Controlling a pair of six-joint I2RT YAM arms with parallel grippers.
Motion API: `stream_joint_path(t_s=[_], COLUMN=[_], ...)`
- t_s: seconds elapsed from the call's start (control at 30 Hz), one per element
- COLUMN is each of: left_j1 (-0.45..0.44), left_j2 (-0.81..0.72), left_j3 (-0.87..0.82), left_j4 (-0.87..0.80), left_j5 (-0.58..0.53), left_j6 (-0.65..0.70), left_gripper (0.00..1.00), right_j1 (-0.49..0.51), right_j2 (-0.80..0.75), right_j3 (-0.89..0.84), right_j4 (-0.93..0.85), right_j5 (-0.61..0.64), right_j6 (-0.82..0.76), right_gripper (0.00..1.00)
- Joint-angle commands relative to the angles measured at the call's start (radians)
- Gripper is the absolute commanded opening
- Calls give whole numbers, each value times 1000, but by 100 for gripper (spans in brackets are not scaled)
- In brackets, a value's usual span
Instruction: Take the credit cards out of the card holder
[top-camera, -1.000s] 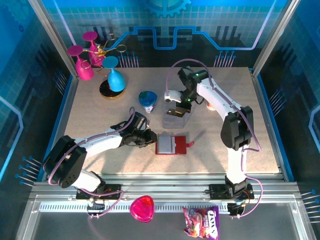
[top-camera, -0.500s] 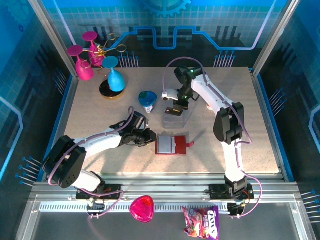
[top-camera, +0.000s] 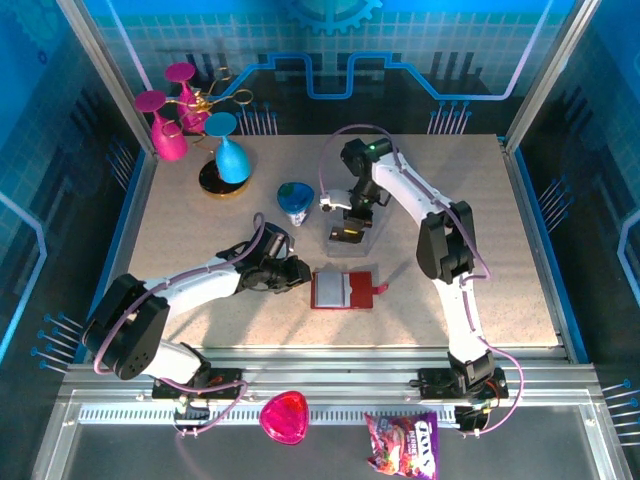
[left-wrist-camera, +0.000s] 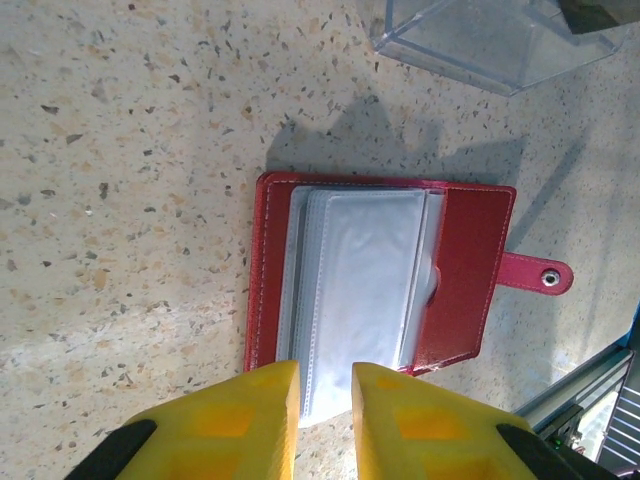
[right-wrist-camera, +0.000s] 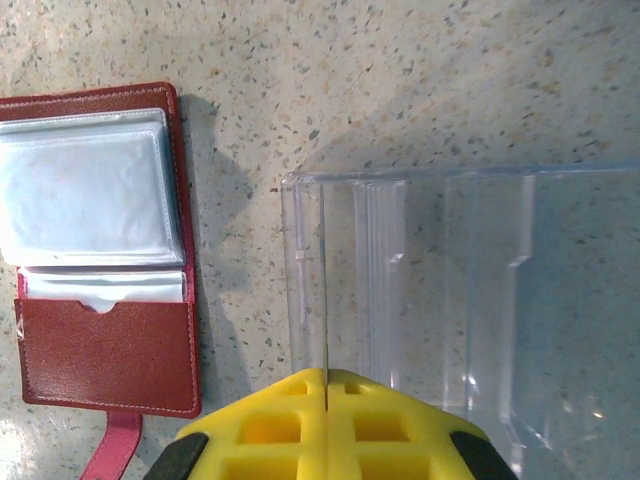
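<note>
Card holder (left-wrist-camera: 465, 270) lies open just beside the clear box (right-wrist-camera: 450, 300); right gripper (right-wrist-camera: 325, 385) closed over the box; left gripper (left-wrist-camera: 325, 378), jaws narrow, at the holder's rim; holder looks light, floppy, sleeves slick; pin its red cover.

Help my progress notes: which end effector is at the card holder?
The left end effector, at the card holder's edge; the right end effector is at the clear box.

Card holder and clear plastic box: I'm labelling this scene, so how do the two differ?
The card holder is opaque dark red with pale grey pockets; the clear box is see-through, the speckled table showing through it. The card holder lies flat and open; the clear box has upright walls and inner dividers. Both are rectangular and rest on the table, apart.
</note>
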Motion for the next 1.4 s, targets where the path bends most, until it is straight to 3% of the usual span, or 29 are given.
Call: stream_joint_path(t_s=[0.0,0.47,0.73,1.1,1.37], left_j1=[9,12,15,15,15], left_j2=[-26,-35,-39,-27,46], left_j3=[-16,-22,-30,-24,6], left_j4=[-19,-13,-8,4,46], left_j5=[-14,-11,-10,1,55], left_j6=[-14,-14,-19,-12,-2], left_gripper=[21,21,21,21,21], right_j1=[11,21,22,18,34], right_j2=[29,137,136,6,-182], right_j3=[28,86,128,121,-136], right_j4=[-65,-144,-150,-71,165], right_j5=[-28,-28,-19,17,-9], right_j6=[-19,2,12,77,274], right_gripper=[0,0,19,23,24])
